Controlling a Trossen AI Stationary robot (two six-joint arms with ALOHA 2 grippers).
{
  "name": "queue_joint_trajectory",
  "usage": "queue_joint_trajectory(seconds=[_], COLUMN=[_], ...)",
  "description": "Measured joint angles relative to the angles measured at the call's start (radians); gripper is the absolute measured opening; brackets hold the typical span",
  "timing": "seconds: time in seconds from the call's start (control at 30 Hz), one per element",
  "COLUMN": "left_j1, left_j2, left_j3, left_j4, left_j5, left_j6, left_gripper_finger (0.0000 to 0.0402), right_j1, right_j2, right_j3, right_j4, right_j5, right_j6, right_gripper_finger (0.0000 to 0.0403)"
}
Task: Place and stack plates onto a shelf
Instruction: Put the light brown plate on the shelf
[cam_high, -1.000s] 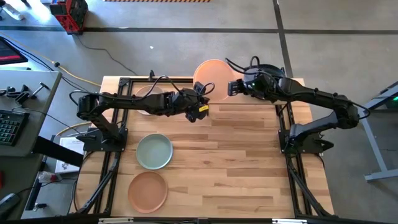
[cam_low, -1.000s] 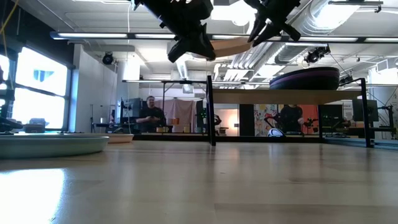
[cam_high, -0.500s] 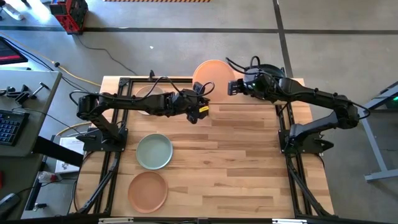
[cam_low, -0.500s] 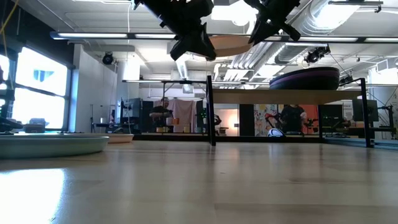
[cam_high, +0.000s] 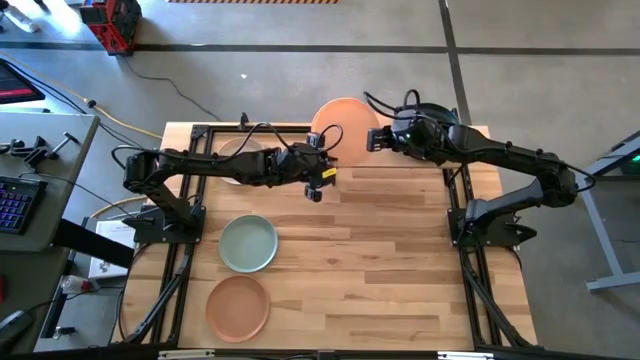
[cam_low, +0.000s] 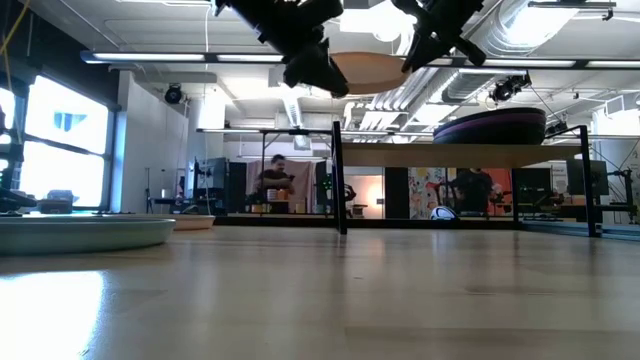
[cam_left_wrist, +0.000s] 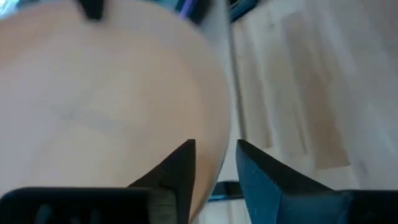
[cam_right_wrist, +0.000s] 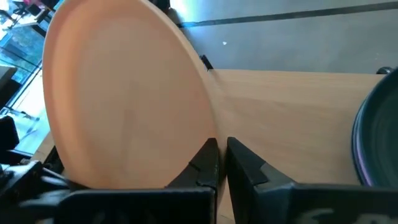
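Observation:
A peach plate (cam_high: 345, 118) hangs in the air above the table's far middle, higher than the shelf (cam_low: 460, 156). My right gripper (cam_high: 372, 140) is shut on its right rim. My left gripper (cam_high: 324, 158) is open at the plate's near-left rim. In the left wrist view its fingers (cam_left_wrist: 183, 171) stand on either side of the rim with a gap showing. A stack of dark plates (cam_low: 490, 127) rests on the shelf. A beige plate (cam_high: 240, 152) lies under my left arm. A sage green plate (cam_high: 248, 243) and a terracotta plate (cam_high: 238, 308) lie on the table's near left. My right gripper pinches the peach plate's rim (cam_right_wrist: 213, 134) between its two fingers, on the side toward the table's right. The fingers come from the right, slanting down. The plate is lifted clear of shelf and table, nearly level with a slight tilt.
The shelf's thin black posts (cam_low: 338, 175) stand upright below the held plate. Bare tabletop (cam_high: 400, 260) stretches across the middle and near right. Beyond the far edge, a person (cam_low: 275, 185) stands in the room.
My left gripper has rolled at the wrist and opened, letting go of the peach plate's rim. The plate stays lifted at about the same spot, now held by my right gripper alone.

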Motion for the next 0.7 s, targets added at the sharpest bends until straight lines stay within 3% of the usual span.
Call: queue_joint_trajectory(seconds=[0.17, 0.43, 0.7], left_j1=[-0.002, -0.002, -0.022], left_j2=[-0.020, -0.061, -0.069], left_j3=[0.000, 0.000, 0.000], left_j4=[0.002, 0.003, -0.027], left_j5=[-0.124, -0.134, -0.178], left_j6=[-0.090, -0.134, -0.210], left_gripper_finger=[0.0121, 0.0122, 0.0122], right_j1=[-0.033, -0.123, -0.278], right_j2=[-0.001, -0.001, -0.001], right_j3=[0.000, 0.000, 0.000], right_j4=[-0.054, -0.078, -0.078], right_j5=[0.002, -0.043, -0.194], right_j6=[0.001, -0.031, -0.122], right_gripper_finger=[0.0000, 0.0000, 0.0000])
